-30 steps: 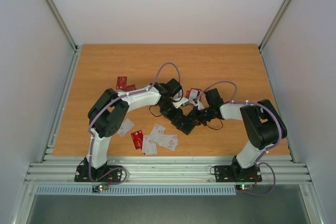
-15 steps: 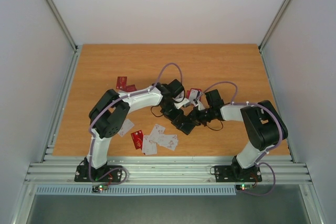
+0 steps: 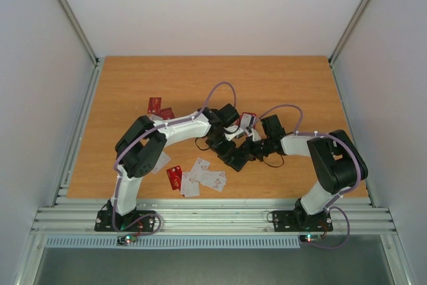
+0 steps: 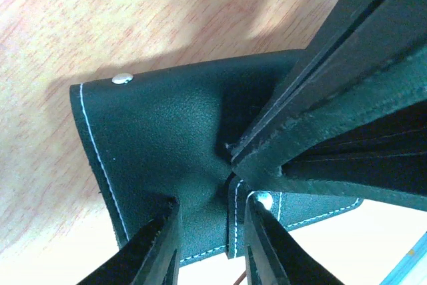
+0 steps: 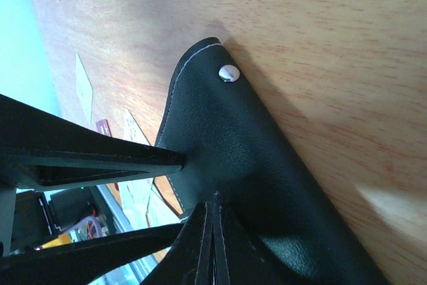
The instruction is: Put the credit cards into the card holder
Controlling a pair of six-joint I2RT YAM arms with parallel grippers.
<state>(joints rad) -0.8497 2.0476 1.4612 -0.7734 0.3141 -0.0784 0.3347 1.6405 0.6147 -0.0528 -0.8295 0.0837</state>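
Note:
The black card holder [image 3: 233, 157] with white stitching and a metal snap lies at the table's middle, raised off the wood between both grippers. My right gripper [image 5: 215, 199] is shut on a fold of the card holder [image 5: 253, 158]. In the left wrist view my left gripper [image 4: 212, 205] stands slightly open, and its fingers [image 4: 155, 248] straddle a stitched flap edge of the card holder [image 4: 160, 131]. One left finger touches the leather. Several credit cards [image 3: 203, 177], red and white, lie loose nearer the arm bases. No card is held.
Two red cards [image 3: 159, 107] lie to the left behind the left arm. A red and white card [image 3: 245, 121] lies just behind the grippers, and a white one [image 3: 159, 161] beside the left arm's elbow. Metal rails border the table [image 3: 300, 85] at front and sides.
The left wrist has shifted slightly to the right, toward the card holder, and its jaws have narrowed a little. The right arm has stayed put with its grip on the holder.

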